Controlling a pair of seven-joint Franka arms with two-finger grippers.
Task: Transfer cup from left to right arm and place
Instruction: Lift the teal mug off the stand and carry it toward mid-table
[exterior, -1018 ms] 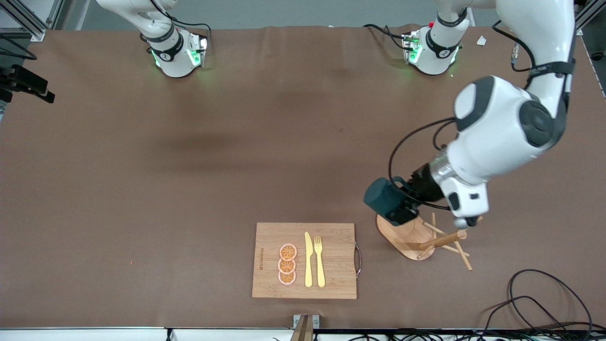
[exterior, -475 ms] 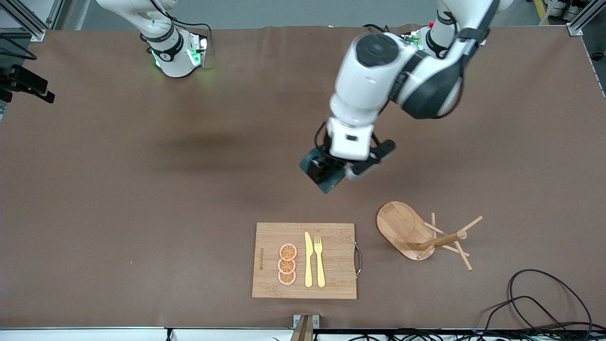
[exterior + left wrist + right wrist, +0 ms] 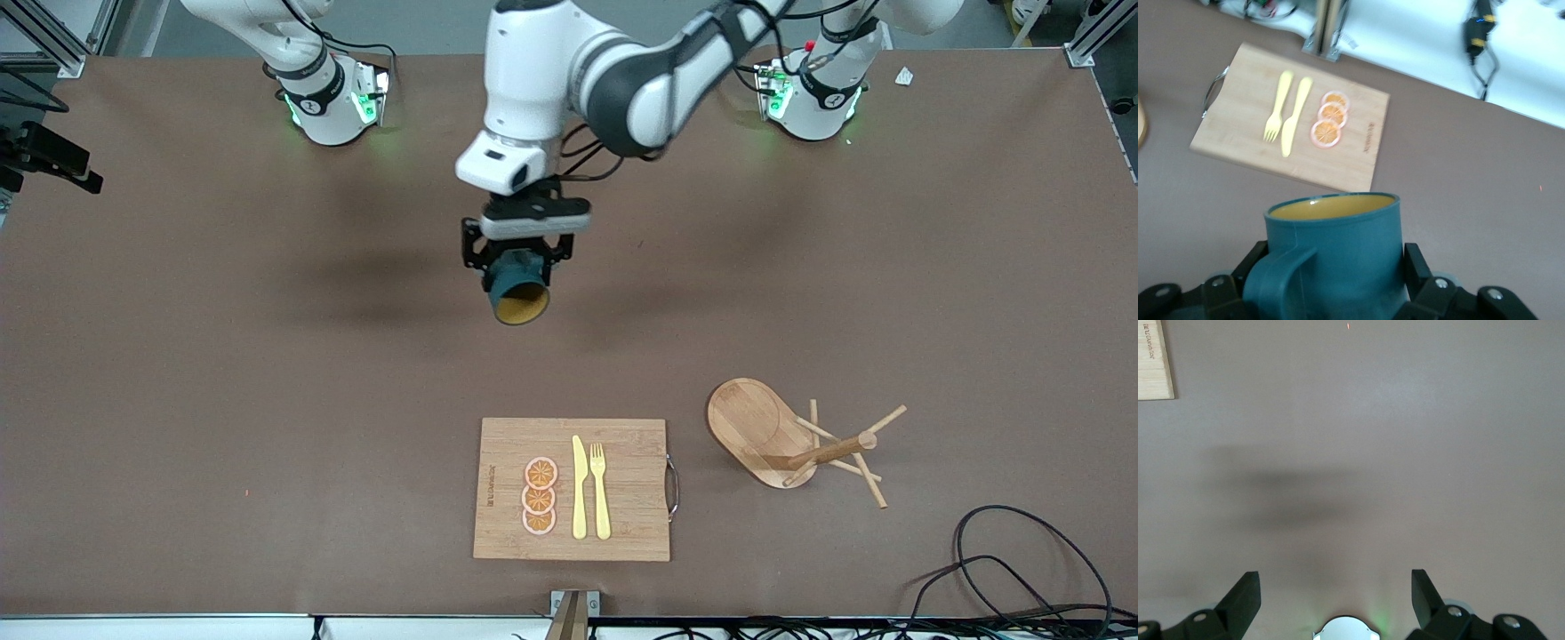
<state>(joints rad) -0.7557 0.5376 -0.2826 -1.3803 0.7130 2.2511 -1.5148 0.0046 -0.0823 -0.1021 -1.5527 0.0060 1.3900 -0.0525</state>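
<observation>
L gripper [image 3: 516, 267] clamps teal mug [image 3: 516, 293] btwn its jaws, mouth outward, likely for handover; R gripper [image 3: 1336, 593] waits over table [image 3: 1405, 420], jaws apart.

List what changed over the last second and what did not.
The left hand carried the cup from over the peg rack across to the middle of the table, toward the right arm's end, and turned its mouth to the front camera. Its grip held. The right hand stays open; rack and cutting board did not move.
</observation>
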